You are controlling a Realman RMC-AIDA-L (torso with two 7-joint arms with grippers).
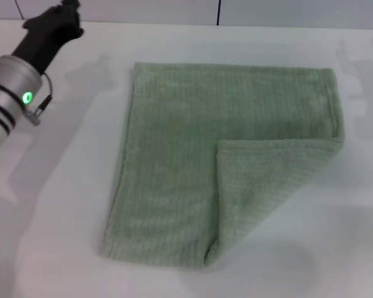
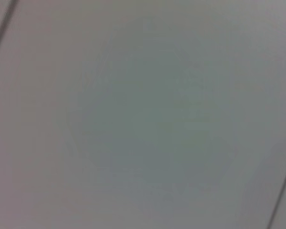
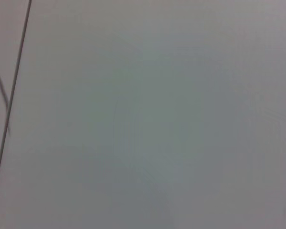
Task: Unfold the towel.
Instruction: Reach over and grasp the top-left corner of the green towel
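Nearest our head camera, the towel's [image 1: 174, 174] near hem lies flat on the white table [image 1: 56, 248], and just beside it sits the one thing left to undo: the near right corner is turned back over the cloth as a triangular flap [image 1: 261, 186], its diagonal crease running from the near edge up to the right edge. Everything else of the pale green terry is spread in a single layer, roughly square, at the middle of the table, far edge straight and left edge only slightly slanted. We judge the task nearly done, with only that flap to be peeled back toward the near right.

Our left gripper [image 1: 65, 15] hangs over the table's far left corner, well apart from the towel and holding nothing; its dark fingers are bunched against the wall line, and we cannot tell whether they stand apart or together. Its silver forearm, with a green lamp lit, slants in from the left edge. Moving there, it leaves the cloth unobstructed for the head camera.

Our right gripper does not appear in the head view. Both wrist cameras show only pale blank surface crossed by thin dark lines, no cloth and no fingers, which suggests both arms are held away from the work.

Since the flap lies on the right side, we judge the right arm the likelier one to reach it.
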